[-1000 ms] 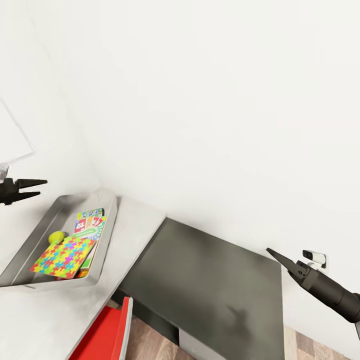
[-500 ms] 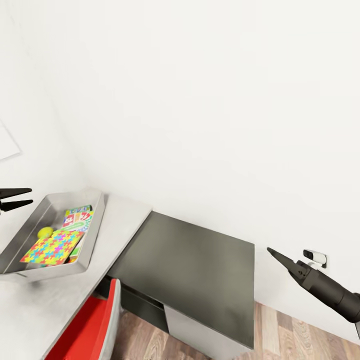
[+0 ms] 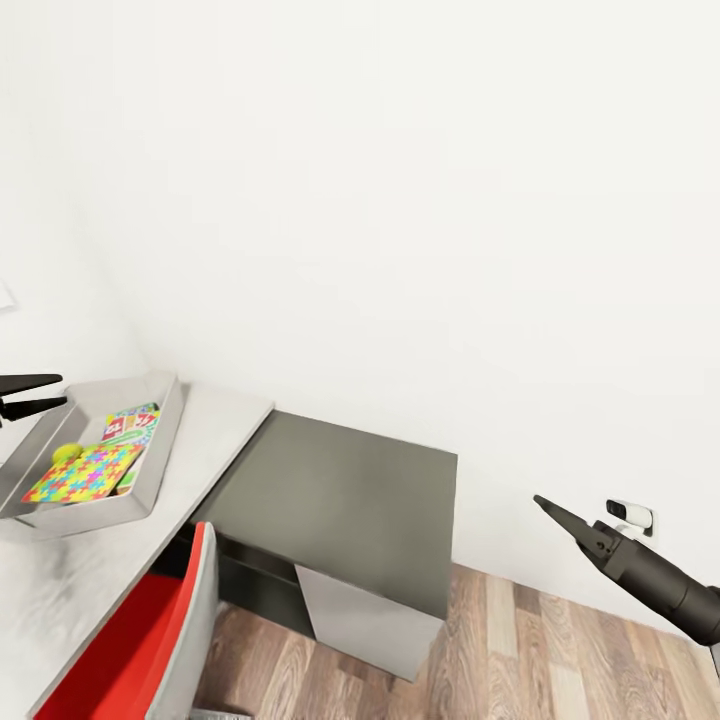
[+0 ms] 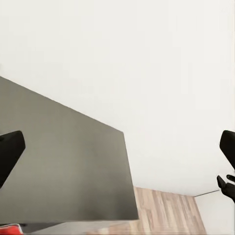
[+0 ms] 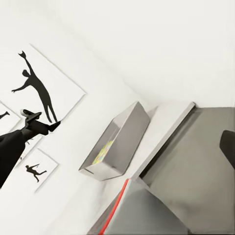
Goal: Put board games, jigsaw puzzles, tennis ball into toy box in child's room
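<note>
The grey toy box [image 3: 160, 440] sits on the light table [image 3: 215, 430] at the left of the head view. In it lie a bright jigsaw puzzle [image 3: 80, 472], a tennis ball [image 3: 67, 453] and a board game [image 3: 132, 422]. The box [image 5: 122, 137] also shows from the side in the right wrist view. My left gripper [image 3: 60, 391] hovers just left of the box, open and empty. Far to the right, my right gripper [image 3: 541, 503] hangs over the floor, its fingers [image 5: 227, 142] spread wide with nothing between them.
A dark grey cabinet [image 3: 345, 490] adjoins the table's right end. A red chair [image 3: 150, 630] stands at the table's near side. Wooden floor [image 3: 520, 650] opens to the right below a white wall. Silhouette pictures [image 5: 44, 88] hang above the table.
The whole picture has shifted: the camera has swung right, so the box and table sit further left and more floor shows. Both grippers keep nearly the same places in the view.
</note>
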### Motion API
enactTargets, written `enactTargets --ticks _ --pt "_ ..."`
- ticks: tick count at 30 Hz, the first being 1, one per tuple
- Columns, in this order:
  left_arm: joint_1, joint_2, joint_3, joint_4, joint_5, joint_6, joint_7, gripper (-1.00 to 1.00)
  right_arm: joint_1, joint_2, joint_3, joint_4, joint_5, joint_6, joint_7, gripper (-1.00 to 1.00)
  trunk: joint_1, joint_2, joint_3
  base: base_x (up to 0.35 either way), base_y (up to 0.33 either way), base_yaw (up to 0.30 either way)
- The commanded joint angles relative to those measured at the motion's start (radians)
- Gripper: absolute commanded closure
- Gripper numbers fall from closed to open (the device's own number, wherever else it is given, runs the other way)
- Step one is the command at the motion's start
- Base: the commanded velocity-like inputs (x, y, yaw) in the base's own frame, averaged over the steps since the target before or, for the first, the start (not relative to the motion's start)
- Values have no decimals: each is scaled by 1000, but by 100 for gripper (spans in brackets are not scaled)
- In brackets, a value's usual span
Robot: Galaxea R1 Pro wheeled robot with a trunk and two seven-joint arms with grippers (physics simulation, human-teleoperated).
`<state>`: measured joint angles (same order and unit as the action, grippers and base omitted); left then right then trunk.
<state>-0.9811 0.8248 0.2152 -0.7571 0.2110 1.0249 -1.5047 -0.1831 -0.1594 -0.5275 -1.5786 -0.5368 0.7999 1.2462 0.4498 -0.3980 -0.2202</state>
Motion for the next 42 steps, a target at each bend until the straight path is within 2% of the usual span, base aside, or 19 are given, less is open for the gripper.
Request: enactTargets --ticks 1,9,13,17,19,20,22,23,25,27,31,42 --pt "-1 1 0 0 0 11 -4 -100 -1 0 0 0 -3 7 1 -100 0 -2 -1 -187 -55 -161" --pt "-1 -7 -4 -7 2 11 -5 -100 -1 0 -1 0 -3 7 0 -100 0 -2 8 -44 -13 -126" --pt "-1 -55 -32 -99 3 18 -5 -100 -1 1 2 -1 -3 6 -3 -100 0 -2 8 -1 0 -6" --pt "-1 -132 -58 -156 2 22 -3 -100 -1 1 1 0 -3 5 -4 -100 0 -2 8 0 0 -1" --pt "-1 -203 -84 -167 -1 22 -1 -100 -1 1 1 0 -3 5 -4 -100 0 -2 8 0 0 0" --pt "-1 -223 -94 -168 -2 22 0 -100 -1 1 1 0 -3 5 -4 -100 0 -2 8 0 0 0" --pt "-1 -299 -147 -173 -7 19 4 -100 -1 0 0 0 -3 5 -4 -100 0 -2 9 0 0 -60" --pt "-1 -315 -163 -173 -9 18 5 -100 -1 0 0 0 -3 5 -3 -100 0 -2 9 0 0 -115" --pt "-1 -368 -222 -175 -15 16 11 -100 -1 0 -1 0 -3 5 -2 -100 0 -2 11 0 0 -164" --pt "-1 -392 -248 -175 -19 15 21 -100 -1 -2 -1 0 -3 5 -1 -100 0 -2 13 0 0 -190" --pt "-1 -412 -270 -176 -20 13 41 -100 -1 -3 -2 0 -3 5 0 -100 0 -2 17 -2 0 -209" --pt "1 -413 -276 -176 -21 14 46 -100 -1 -3 -2 0 -4 5 1 -100 0 -2 29 -177 0 -217"
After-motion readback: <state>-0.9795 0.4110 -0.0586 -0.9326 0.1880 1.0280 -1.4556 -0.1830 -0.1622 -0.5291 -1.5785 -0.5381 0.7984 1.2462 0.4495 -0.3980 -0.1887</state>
